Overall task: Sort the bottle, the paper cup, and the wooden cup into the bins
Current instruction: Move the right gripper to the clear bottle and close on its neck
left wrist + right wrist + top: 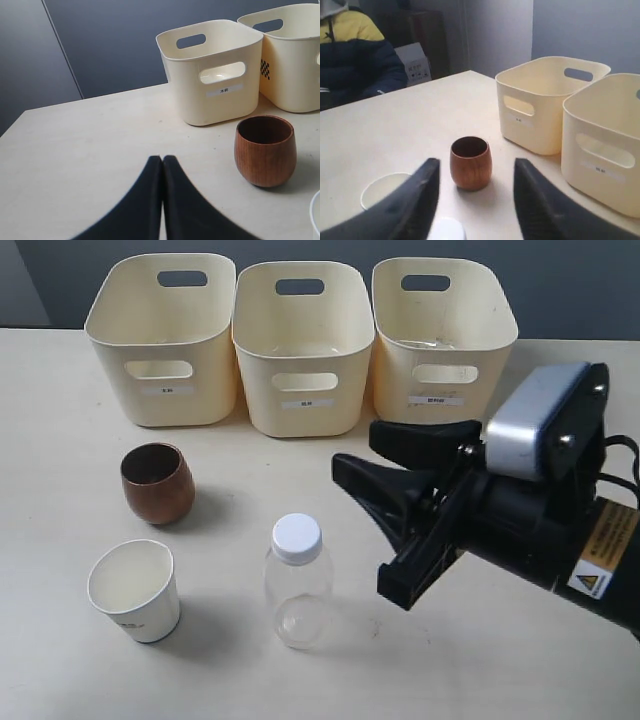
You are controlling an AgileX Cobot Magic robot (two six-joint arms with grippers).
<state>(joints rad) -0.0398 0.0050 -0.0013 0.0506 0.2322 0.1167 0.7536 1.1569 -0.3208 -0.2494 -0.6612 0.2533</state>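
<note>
We record the bottle (297,580) upright on the table (500,670), white cap on. In the exterior view the paper cup (134,590) stands to its left and the wooden cup (158,482) behind that cup, all three apart from one another and in front of the three bins (303,350), which stand side by side in a row. The right gripper (354,447) sits off to the bottle's right, jaws parted with nothing between them, while the left gripper (162,165) has its fingers pressed together, empty, well away from the wooden cup.
</note>
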